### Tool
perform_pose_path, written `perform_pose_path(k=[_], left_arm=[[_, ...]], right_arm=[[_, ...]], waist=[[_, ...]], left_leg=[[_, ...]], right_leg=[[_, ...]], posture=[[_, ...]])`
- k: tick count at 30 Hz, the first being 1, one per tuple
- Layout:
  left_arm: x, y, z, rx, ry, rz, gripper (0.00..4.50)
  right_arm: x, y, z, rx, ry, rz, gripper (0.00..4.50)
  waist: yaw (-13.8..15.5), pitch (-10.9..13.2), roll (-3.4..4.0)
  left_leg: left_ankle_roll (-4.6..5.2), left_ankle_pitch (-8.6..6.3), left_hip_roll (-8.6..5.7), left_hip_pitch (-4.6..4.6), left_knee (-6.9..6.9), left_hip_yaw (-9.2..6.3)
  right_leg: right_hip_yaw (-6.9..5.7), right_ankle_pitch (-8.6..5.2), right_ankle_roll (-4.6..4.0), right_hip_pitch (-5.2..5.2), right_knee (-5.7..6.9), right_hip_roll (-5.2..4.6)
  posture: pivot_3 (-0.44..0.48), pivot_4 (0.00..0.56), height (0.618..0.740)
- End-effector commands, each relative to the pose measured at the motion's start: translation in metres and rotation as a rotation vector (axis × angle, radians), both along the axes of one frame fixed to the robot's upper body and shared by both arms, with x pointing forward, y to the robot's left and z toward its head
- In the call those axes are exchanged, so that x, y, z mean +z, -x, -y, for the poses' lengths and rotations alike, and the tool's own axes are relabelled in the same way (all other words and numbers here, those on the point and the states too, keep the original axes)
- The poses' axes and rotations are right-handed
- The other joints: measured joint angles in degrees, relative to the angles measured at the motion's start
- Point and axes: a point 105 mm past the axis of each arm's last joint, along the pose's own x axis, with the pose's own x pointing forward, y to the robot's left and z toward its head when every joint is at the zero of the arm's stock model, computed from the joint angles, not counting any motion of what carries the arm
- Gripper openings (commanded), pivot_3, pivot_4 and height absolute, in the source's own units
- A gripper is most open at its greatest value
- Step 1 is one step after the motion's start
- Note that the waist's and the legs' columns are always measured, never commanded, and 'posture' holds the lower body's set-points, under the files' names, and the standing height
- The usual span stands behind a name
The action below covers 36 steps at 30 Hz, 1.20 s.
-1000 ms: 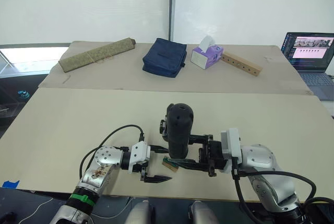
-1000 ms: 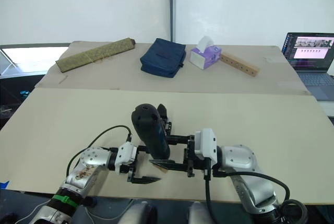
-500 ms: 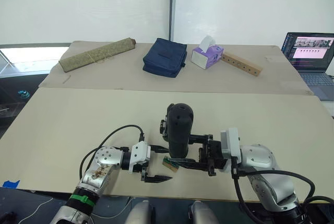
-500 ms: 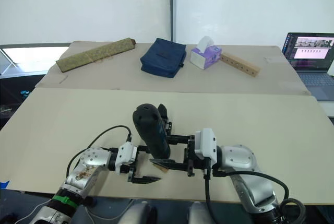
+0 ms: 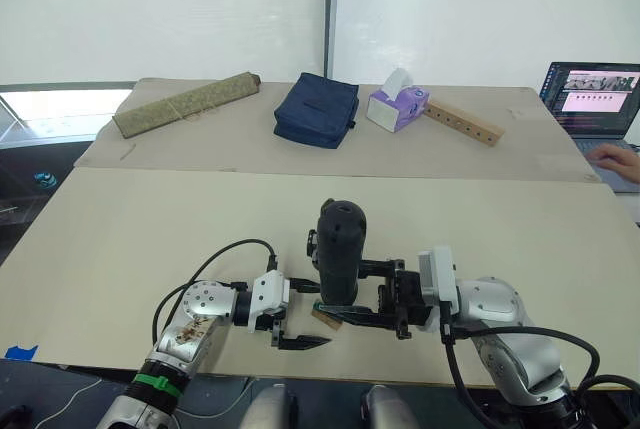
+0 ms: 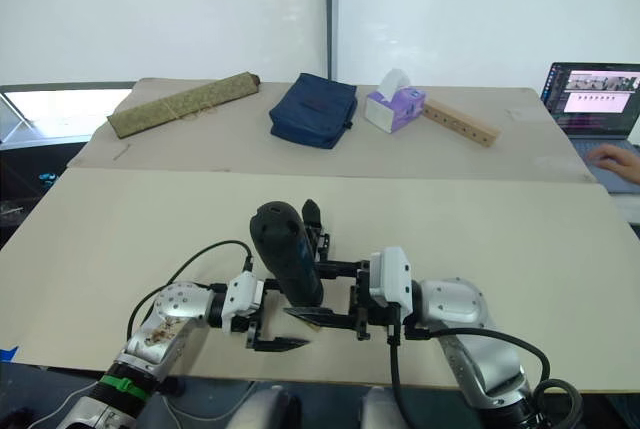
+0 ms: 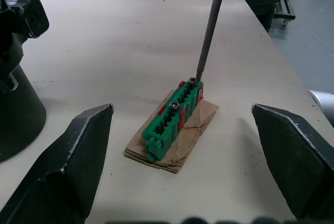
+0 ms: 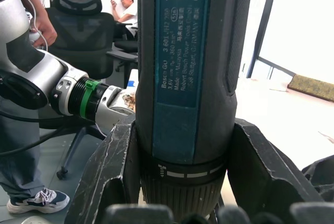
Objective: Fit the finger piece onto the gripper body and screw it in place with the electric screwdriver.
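R gripper point(image 6: 318, 294) clamps the Bosch electric screwdriver point(image 5: 340, 247) upright near tabletop's front edge, bit point(image 7: 210, 24) seated – prob. – on a screw in the green-topped block point(image 7: 174, 114) to drive it in; L gripper point(image 7: 177, 166) wide open around it.

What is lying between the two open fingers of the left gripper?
In the left wrist view, the small green-topped tan block lies on the table between the left gripper's spread fingers, and the electric screwdriver's bit meets its far end.

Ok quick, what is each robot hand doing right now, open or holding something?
Left end effector: open, holding nothing.
Right end effector: closed on the electric screwdriver, held upright.
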Motion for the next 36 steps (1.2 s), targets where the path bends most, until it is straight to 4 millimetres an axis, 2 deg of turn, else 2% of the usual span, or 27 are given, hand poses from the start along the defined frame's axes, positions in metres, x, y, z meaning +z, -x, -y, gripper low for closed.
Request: perform_pose_path(k=[1,36], left_arm=[[-0.0246,0.0139,0.0039,-0.024,-0.056,-0.097,4.50],[-0.0339,0.0177,0.0033,-0.042,-0.064,-0.123,4.50]], right_arm=[[0.0169,0.0040,-0.0004,0.013,-0.052,0.078,1.90],[0.0181,0.0033,0.0057,-0.011,-0.046,0.079,1.90]], waist=[[0.0,0.0,0.00],[0.4,0.0,0.03]], left_leg=[[0.00,0.00,0.00,0.00,0.00,0.00],[0.01,-0.01,0.00,-0.02,-0.04,0.00]], right_leg=[[0.00,0.00,0.00,0.00,-0.02,0.00],[0.00,0.01,0.01,0.01,-0.12,-0.03]], posture=[[0.000,0.150,0.740],[0.000,0.150,0.740]])
